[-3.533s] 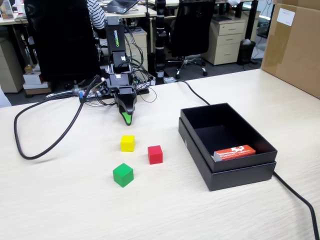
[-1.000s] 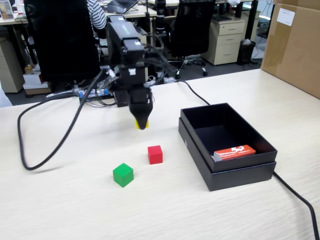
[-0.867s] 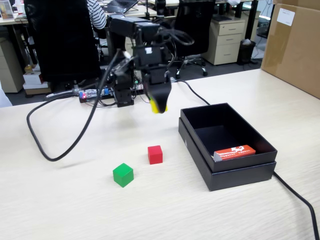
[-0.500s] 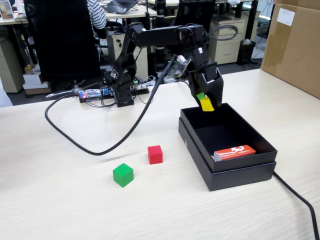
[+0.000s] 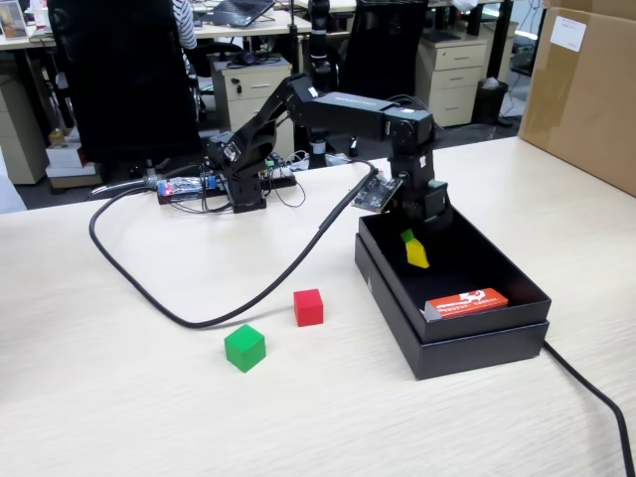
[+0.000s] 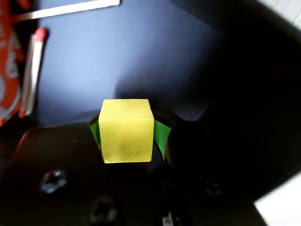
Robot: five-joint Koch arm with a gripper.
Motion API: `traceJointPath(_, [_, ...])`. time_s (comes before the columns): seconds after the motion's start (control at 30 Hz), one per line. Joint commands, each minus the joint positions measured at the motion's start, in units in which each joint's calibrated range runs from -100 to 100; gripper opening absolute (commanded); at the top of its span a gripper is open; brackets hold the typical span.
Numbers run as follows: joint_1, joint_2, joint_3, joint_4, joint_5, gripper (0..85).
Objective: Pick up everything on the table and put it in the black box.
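Cable: a thick black cable (image 5: 199,316) loops across the pale beige wood-grain tabletop (image 5: 119,417) from the far left edge toward the arm; a second run leaves the box toward the near right corner.
Arm base: the black hobby arm (image 5: 298,114) stands near the far edge of the table, left of centre, and reaches rightward over the box.
Green cube: a small plain green cube (image 5: 244,348) rests on the tabletop toward the near edge, left of centre, apart from all else.
Red cube: a small plain red cube (image 5: 308,307) sits just right of and beyond the green one, near it but not touching, short of the box's left wall.
Black box: a shallow rectangular matte black cardboard box (image 5: 388,298) on a wider black base lies right of centre.
Gripper: the black gripper with green pads (image 5: 414,245) hangs inside the box at its far end, clenched on the yellow cube; the wrist view shows green pads (image 6: 161,134) pressed to both sides.
Yellow cube: a small plain yellow cube (image 5: 417,254) (image 6: 126,130) is held tilted above the box floor.
Packet: a flat orange-red packet with white marking (image 5: 466,302) lies along the box's near end.
Carton: a large brown cardboard carton (image 5: 581,89) stands at the far right edge.
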State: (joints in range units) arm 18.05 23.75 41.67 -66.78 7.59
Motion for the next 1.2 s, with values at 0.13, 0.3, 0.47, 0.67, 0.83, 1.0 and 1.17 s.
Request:
traceJointPath(0.13, [-0.1, -1.8, 3.7, 0.6, 0.1, 36.3])
traceJointPath(0.3, [-1.0, -12.3, 3.3, 0.6, 0.0, 39.4])
traceJointPath(0.47, [-3.9, -29.2, 0.0, 0.6, -0.5, 39.4])
traceJointPath(0.67, [-8.6, -38.2, -9.2, 0.6, -2.3, 44.1])
traceJointPath(0.83, [-11.7, -37.4, -13.9, 0.6, -2.7, 46.3])
traceJointPath(1.0, [-13.3, -32.6, -16.6, 0.9, -2.8, 46.8])
traceJointPath(1.17, [-14.3, -26.9, -17.9, 1.0, -2.8, 48.1])
